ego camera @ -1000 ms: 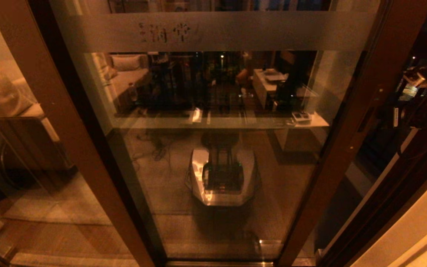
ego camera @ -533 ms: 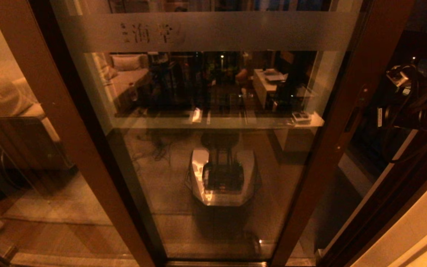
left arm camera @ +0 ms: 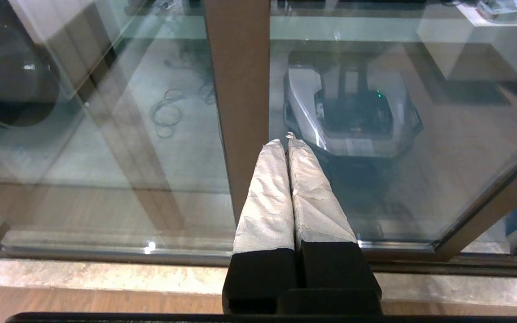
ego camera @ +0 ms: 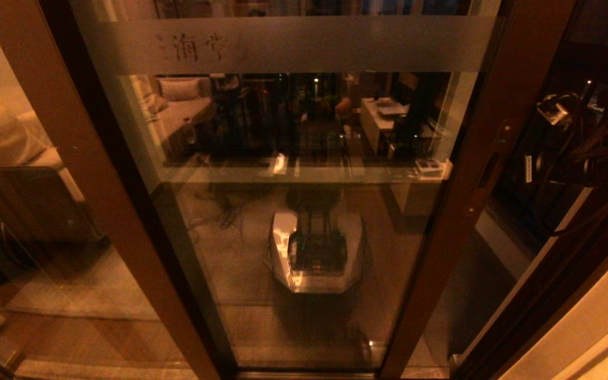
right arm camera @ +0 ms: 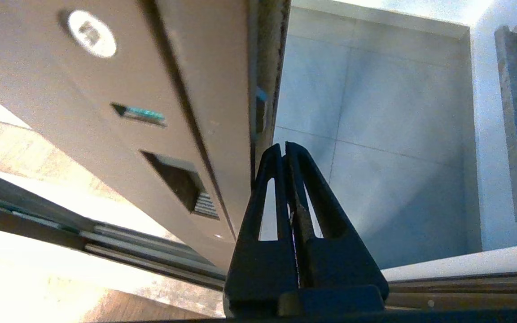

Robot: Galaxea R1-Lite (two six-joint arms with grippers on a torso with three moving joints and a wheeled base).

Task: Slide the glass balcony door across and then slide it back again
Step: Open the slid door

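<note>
The glass balcony door (ego camera: 304,237) has a frosted band (ego camera: 309,45) across its top and a reddish-brown stile (ego camera: 467,184) on its right side. It stands partly slid to the left. My right arm (ego camera: 573,153) reaches into the gap to the right of that stile. In the right wrist view the right gripper (right arm camera: 284,146) is shut on nothing, its fingers lying against the door's free edge (right arm camera: 265,67), beside the recessed handle slot (right arm camera: 175,181). The left gripper (left arm camera: 285,141), with white-wrapped fingers, is shut and empty, low in front of the glass.
A narrower brown-framed glass panel's stile (ego camera: 72,132) stands fixed at the left, seen also as a stile (left arm camera: 238,89) before the left gripper. The outer door frame (ego camera: 573,274) bounds the gap on the right. Balcony floor tiles (right arm camera: 375,112) show beyond. The floor track (left arm camera: 106,255) runs below.
The door has slid steadily to the left, its characters and right stile shifting that way. My right arm has followed it leftward, and the gap on the right has widened.
</note>
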